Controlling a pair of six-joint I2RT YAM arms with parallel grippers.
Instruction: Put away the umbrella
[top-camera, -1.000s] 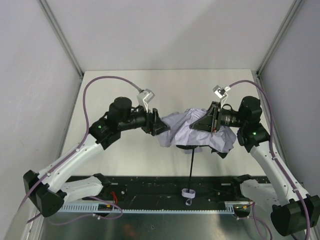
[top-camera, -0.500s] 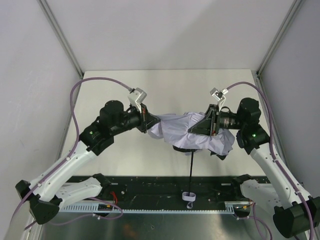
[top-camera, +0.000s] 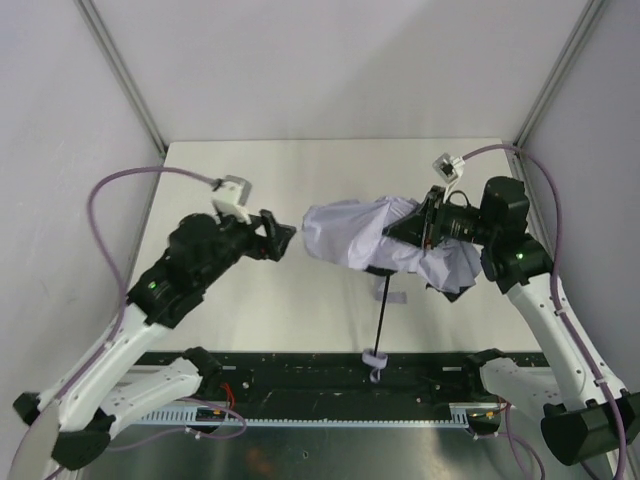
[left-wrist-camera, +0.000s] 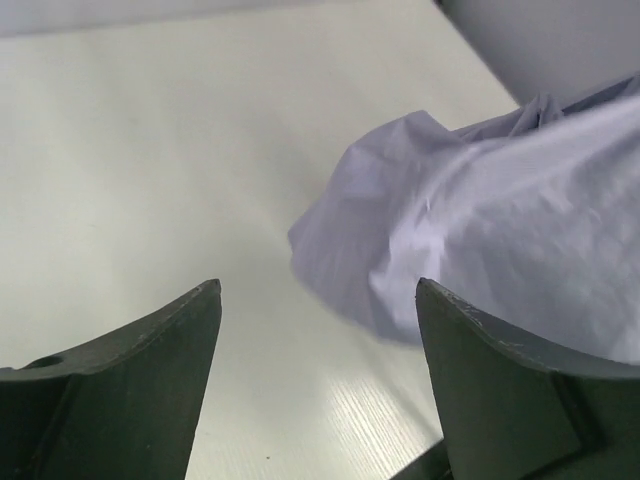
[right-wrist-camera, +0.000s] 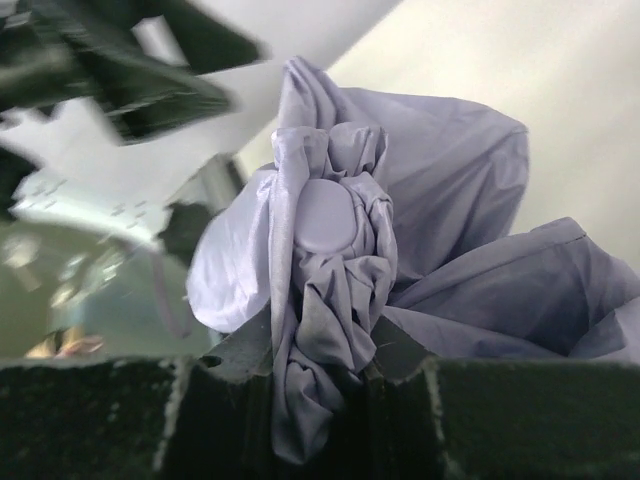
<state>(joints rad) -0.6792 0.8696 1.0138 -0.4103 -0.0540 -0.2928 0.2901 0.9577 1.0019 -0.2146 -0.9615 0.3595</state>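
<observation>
One hand has just let go. The left hand (top-camera: 283, 236) was pinching the edge of the umbrella (top-camera: 350, 240) a moment ago. Now it has pulled back to the left. Its two fingers are spread wide with nothing between them, and it sits apart from the cloth (left-wrist-camera: 500, 230). The right hand (top-camera: 405, 228) has not let go. It is squeezed tight on the bunched cloth at the top of the umbrella, just under the little round cap (right-wrist-camera: 325, 215). The umbrella is in the middle of the surface (top-camera: 300, 170). Its cloth is puffy and loose by the right hand, and it is hard to tell whether the cloth touches the surface. The thin black shaft (top-camera: 382, 315) runs toward the near edge, and the small handle (top-camera: 374, 357) is at its end. This probably means that the tug on the left side is over. The cloth is not yet wrapped neatly round the shaft, so a lot of the job seems left. The left hand will likely need a new grip.
</observation>
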